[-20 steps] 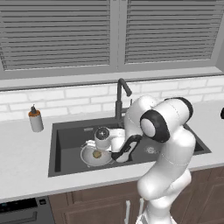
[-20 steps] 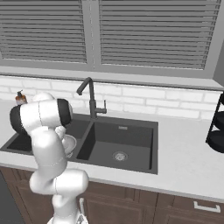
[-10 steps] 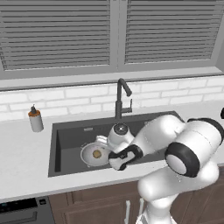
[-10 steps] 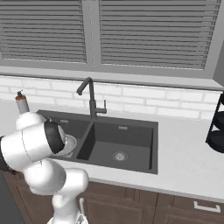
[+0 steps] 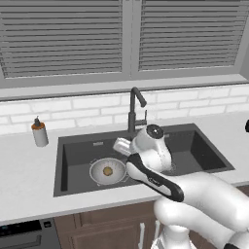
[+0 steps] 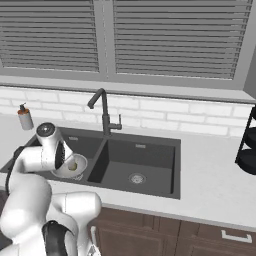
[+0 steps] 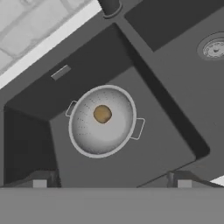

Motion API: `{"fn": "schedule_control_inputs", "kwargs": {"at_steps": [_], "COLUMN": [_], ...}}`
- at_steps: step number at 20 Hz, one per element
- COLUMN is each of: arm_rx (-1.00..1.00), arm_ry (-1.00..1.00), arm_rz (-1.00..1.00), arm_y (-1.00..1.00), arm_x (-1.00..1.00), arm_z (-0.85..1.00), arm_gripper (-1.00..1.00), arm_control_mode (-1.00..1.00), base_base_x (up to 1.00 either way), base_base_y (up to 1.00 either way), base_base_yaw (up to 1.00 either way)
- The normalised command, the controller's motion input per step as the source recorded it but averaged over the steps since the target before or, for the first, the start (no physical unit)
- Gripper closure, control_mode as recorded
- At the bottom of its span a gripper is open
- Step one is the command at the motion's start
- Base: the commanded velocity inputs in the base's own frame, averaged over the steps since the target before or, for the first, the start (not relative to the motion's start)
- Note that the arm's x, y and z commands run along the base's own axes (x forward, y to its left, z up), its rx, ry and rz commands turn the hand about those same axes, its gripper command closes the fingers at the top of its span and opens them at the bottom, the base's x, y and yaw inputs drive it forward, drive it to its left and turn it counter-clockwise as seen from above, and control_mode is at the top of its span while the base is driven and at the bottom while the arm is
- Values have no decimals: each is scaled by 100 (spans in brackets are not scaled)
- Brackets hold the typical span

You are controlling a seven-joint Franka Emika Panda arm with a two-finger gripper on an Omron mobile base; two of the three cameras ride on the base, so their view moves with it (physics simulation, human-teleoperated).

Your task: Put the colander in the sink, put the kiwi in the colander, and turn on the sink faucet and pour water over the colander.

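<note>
The white-grey colander [image 7: 103, 131] sits upright on the floor of the dark sink's [image 7: 166, 109] left basin, with the brown kiwi [image 7: 102, 114] lying in its middle. My gripper [image 7: 111, 183] hangs open and empty above the colander, clear of it, its fingertips [image 7: 39, 181] spread wide. From the right base camera the colander [image 5: 97, 176] [image 6: 80, 162] and the kiwi [image 5: 108, 170] [image 6: 73, 166] are partly behind my arm. The black gooseneck faucet [image 5: 132, 112] [image 6: 104, 112] stands behind the divider, its spout over the sink [image 5: 78, 151]. Water is out of view.
A grey soap dispenser [image 5: 39, 132] [image 6: 25, 117] stands on the counter left of the sink. The right basin holds just its drain [image 6: 136, 177] [image 7: 214, 48]. A black rack [image 6: 247, 145] stands at the far right of the counter. White brick wall and blinds lie behind.
The hand has lifted up and away from the colander, leaving the kiwi inside it. The arm's elbow swung down toward the cameras.
</note>
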Motion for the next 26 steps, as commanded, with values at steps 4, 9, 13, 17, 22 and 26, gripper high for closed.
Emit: {"fn": "schedule_control_inputs", "kwargs": {"at_steps": [4,9,13,17,22,26], "arm_rx": [5,6,8,9,10,18], "arm_ry": [4,0,0,-1,0,0], "arm_rz": [0,0,0,0,0,0], "arm_y": [-48,-71,-71,-74,-72,-39], "arm_x": [-15,-2,0,0,4,30], "arm_z": [100,92,64,38,24,25], "arm_gripper": [-100,-100,-100,-100,-100,-100], "arm_control_mode": [-100,-100,-100,-100,-100,-100], "base_base_x": [0,0,0,0,0,0], "base_base_y": [0,0,0,0,0,0], "base_base_yaw": [0,0,0,0,0,0]}}
